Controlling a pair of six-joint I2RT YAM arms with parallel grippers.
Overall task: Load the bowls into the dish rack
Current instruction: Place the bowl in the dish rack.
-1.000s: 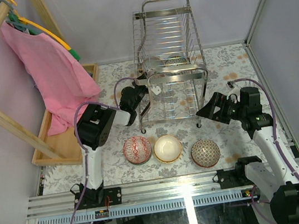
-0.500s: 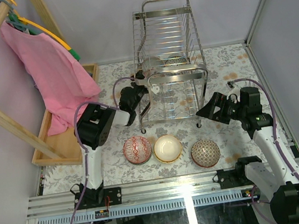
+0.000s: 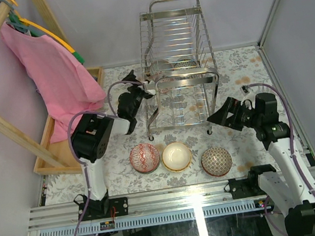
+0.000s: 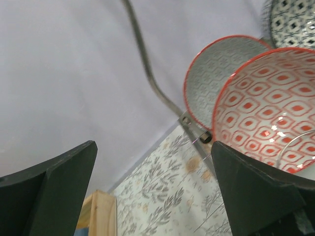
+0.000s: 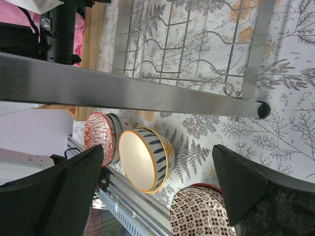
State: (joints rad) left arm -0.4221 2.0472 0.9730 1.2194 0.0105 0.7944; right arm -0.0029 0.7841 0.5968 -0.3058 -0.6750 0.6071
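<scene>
Floral-papered counter: the left gripper, jaws now spread wide and empty, has drawn back from the dish rack, leaving a red-white bowl standing in the slots just ahead of it; three stacks of bowls lie unloaded near the open, empty right gripper.

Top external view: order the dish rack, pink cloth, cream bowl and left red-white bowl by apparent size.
Largest: dish rack, then pink cloth; the tall rack also sits nearer the camera.
Smallest: cream bowl and left red-white bowl, about alike.
</scene>
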